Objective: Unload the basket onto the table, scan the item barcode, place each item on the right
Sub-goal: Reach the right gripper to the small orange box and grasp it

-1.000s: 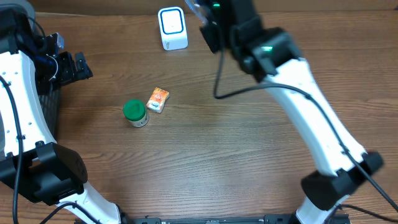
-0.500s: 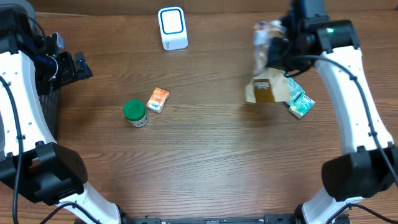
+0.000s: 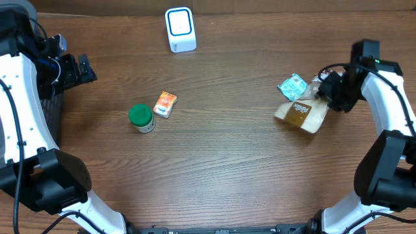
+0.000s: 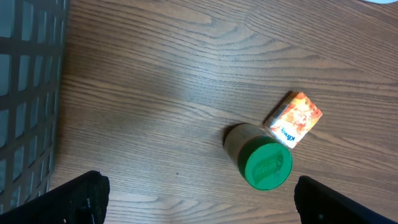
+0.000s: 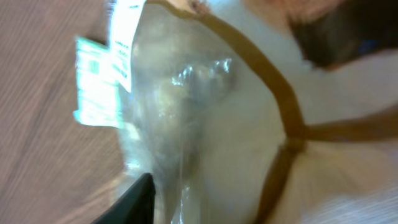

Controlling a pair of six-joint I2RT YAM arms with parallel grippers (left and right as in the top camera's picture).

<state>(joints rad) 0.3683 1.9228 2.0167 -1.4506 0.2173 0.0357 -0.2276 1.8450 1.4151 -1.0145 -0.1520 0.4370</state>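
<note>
We think the job is somewhere in the middle. The snack bag (image 3: 302, 116) is tilted above the table (image 3: 221, 175) on the right side, well apart from the scanner (image 3: 181, 29) at the far edge. We cannot tell if it got its beep. The jar (image 3: 141, 118) and the little box (image 3: 165, 104) sit close together left of the middle. Nobody holds them, so we guess they wait for their turn.

The right gripper (image 3: 330, 91) is at the bag's edge. Its own camera is so close and blurry that we cannot tell if it pinches the bag or not. The left gripper (image 4: 198, 183) is spread wide and holds nothing, near a wire basket (image 4: 28, 93).

The bag is soft, crinkly and shiny, tan with brown bands. A small blue-green packet (image 3: 292, 85) lies just beside it. The jar is round with a smooth green lid. The box is orange with square corners. The scanner is a white block with rounded corners. The table is brown wood with long lines.
</note>
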